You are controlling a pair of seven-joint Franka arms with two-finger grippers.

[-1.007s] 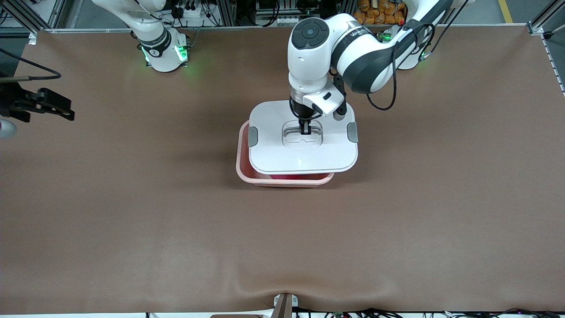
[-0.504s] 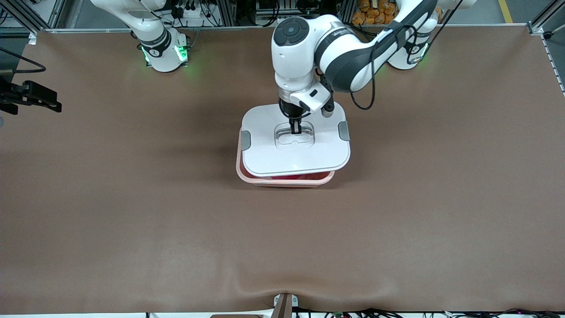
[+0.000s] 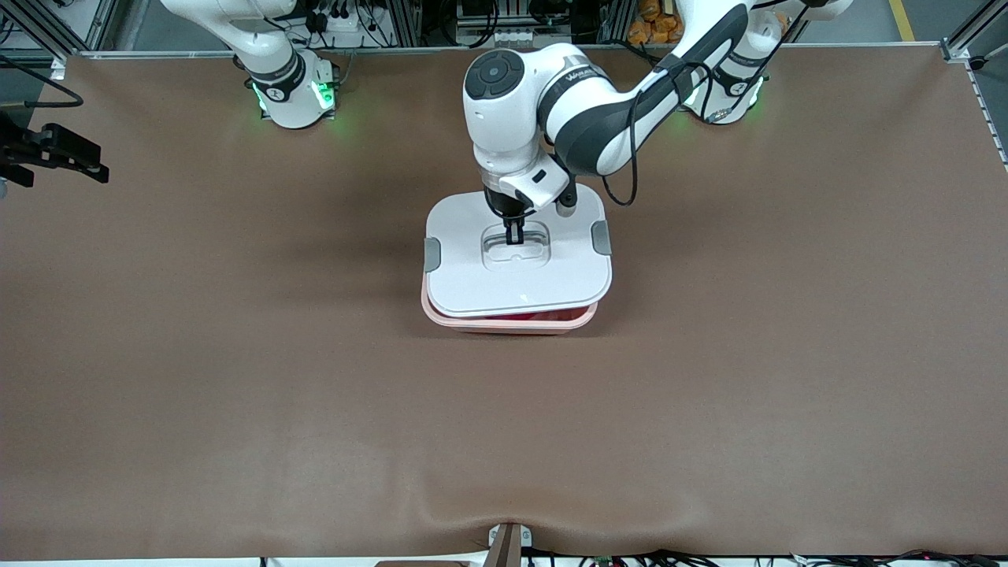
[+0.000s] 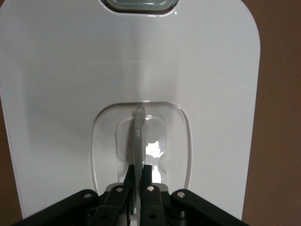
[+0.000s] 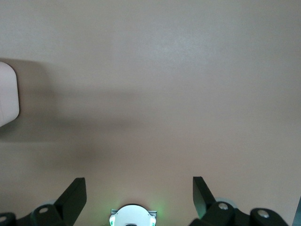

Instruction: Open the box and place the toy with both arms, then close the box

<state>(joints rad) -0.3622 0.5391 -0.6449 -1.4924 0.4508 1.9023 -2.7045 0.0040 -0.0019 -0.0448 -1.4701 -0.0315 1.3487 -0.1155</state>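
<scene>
The pale pink box (image 3: 504, 324) stands mid-table. Its white lid (image 3: 520, 276) with grey side clips hangs just over it and covers nearly all of it. My left gripper (image 3: 514, 235) is shut on the lid's recessed centre handle (image 4: 138, 136); in the left wrist view the left gripper (image 4: 138, 169) pinches that thin upright handle. A thin red-pink sliver of the toy (image 3: 524, 316) shows inside the box under the lid's edge nearest the front camera. My right gripper (image 3: 83, 157) waits open and empty above the table edge at the right arm's end; in its wrist view the right gripper (image 5: 138, 193) looks down on bare table.
The brown table cover lies flat, with a small post (image 3: 504, 516) at the edge nearest the front camera. The right arm's green-lit base (image 3: 295, 94) and the left arm's base (image 3: 728, 87) stand along the farthest edge. A white lid corner (image 5: 7, 96) shows in the right wrist view.
The left arm has carried the lid toward the right arm's end and lower, so it now covers more of the box. The right gripper drew back toward the table edge.
</scene>
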